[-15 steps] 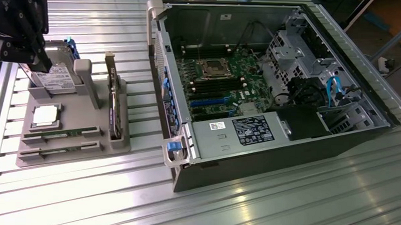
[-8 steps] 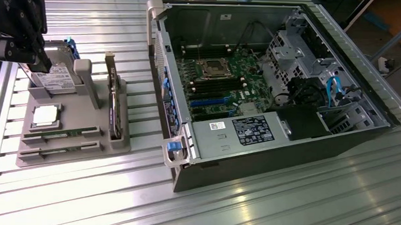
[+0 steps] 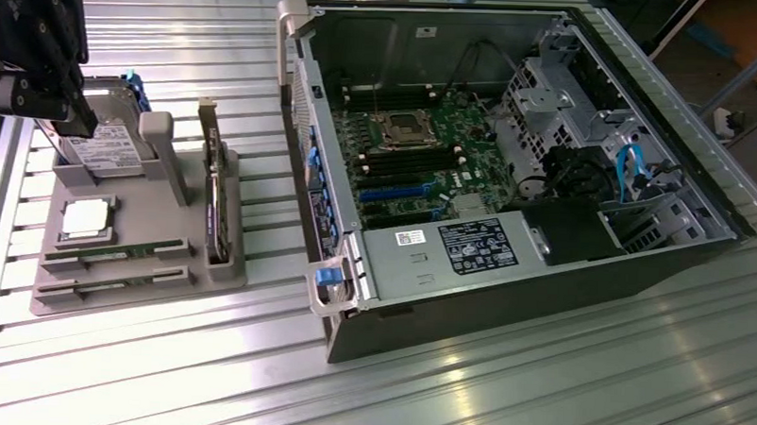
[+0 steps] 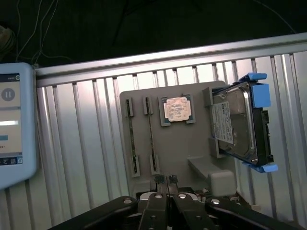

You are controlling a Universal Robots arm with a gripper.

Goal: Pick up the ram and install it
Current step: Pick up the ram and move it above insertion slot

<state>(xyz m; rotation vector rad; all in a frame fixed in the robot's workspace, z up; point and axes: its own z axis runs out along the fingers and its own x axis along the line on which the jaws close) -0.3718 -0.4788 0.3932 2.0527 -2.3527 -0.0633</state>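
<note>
Two thin green ram sticks [image 3: 110, 254] [image 3: 114, 281] lie edge-up in slots at the front of a grey holder tray [image 3: 137, 294] on the exterior view's left. In the wrist view they are narrow strips [image 4: 132, 139] [image 4: 151, 138] on the same tray [image 4: 192, 143]. My black gripper [image 3: 77, 122] hangs above the tray's far end, over the hard drive, well back from the ram. Its fingers [image 4: 158, 196] are pressed together with nothing between them. The open computer case [image 3: 679, 247] lies on the exterior view's right, its motherboard [image 3: 412, 162] exposed.
The tray also holds a silver hard drive with blue clips [image 4: 240, 124], a square processor chip [image 4: 176, 109] and an upright dark expansion card [image 3: 215, 202]. A lit tablet screen [image 4: 12, 124] sits beside the tray. The ribbed metal table [image 3: 158, 375] lies under everything.
</note>
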